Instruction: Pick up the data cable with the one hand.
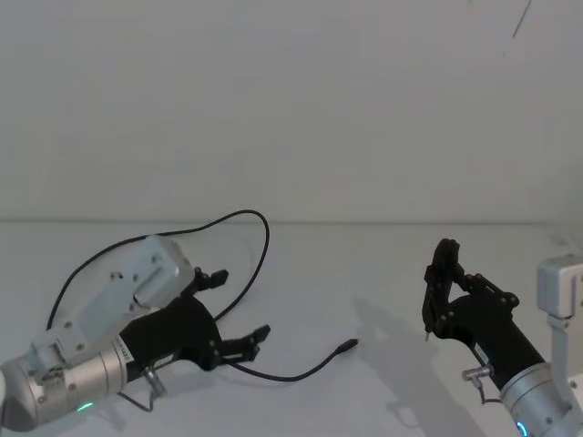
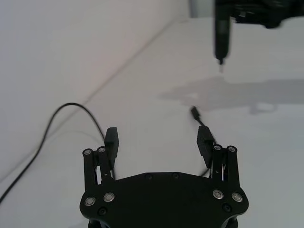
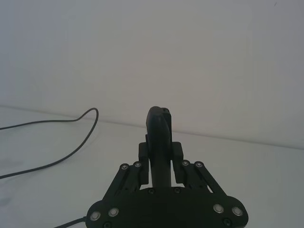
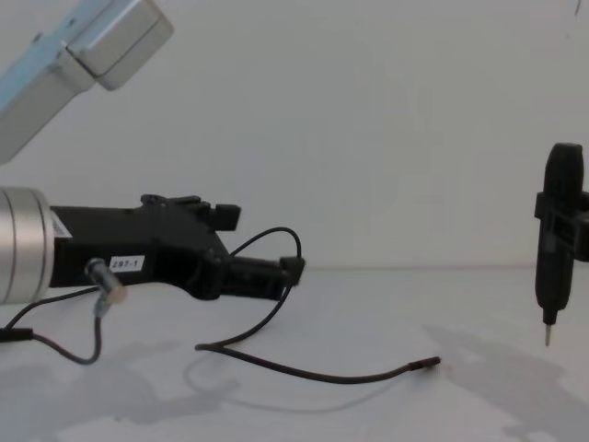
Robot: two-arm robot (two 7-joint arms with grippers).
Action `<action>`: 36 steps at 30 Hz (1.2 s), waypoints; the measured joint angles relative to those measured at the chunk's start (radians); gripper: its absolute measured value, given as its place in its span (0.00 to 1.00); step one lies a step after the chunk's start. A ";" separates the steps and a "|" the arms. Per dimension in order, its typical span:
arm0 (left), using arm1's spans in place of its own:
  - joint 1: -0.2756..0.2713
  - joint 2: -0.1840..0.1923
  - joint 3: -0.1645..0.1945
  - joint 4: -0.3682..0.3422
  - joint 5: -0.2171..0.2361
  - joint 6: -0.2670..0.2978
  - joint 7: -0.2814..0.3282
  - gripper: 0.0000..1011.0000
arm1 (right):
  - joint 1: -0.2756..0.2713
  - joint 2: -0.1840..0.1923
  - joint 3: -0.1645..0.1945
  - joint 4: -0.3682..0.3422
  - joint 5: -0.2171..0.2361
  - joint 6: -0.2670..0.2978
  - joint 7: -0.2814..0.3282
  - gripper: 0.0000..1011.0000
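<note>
Your left hand (image 1: 240, 305) reaches forward, level and low over the table (image 1: 383, 264), fingers spread wide. The data cable (image 4: 322, 378) runs between them, its plug beyond the fingertips. Your right hand (image 3: 160, 154) clamps a pen-like tool (image 4: 557, 239) upright.

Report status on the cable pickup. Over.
Left gripper open at the data cable, not gripped. Plug end on table. Right gripper aside, shut on pen tool. No obstruction.
</note>
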 joint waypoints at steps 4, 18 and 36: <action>-0.022 0.029 0.017 -0.011 0.000 0.025 -0.056 0.99 | 0.000 0.000 0.000 0.000 0.000 0.000 0.000 0.28; -0.106 0.079 0.105 -0.001 0.065 0.089 -0.177 0.99 | 0.000 0.000 0.000 0.000 0.000 0.000 0.000 0.28; -0.148 0.044 0.160 0.048 0.161 0.119 -0.162 0.99 | 0.000 0.000 0.000 0.000 0.000 0.000 0.000 0.28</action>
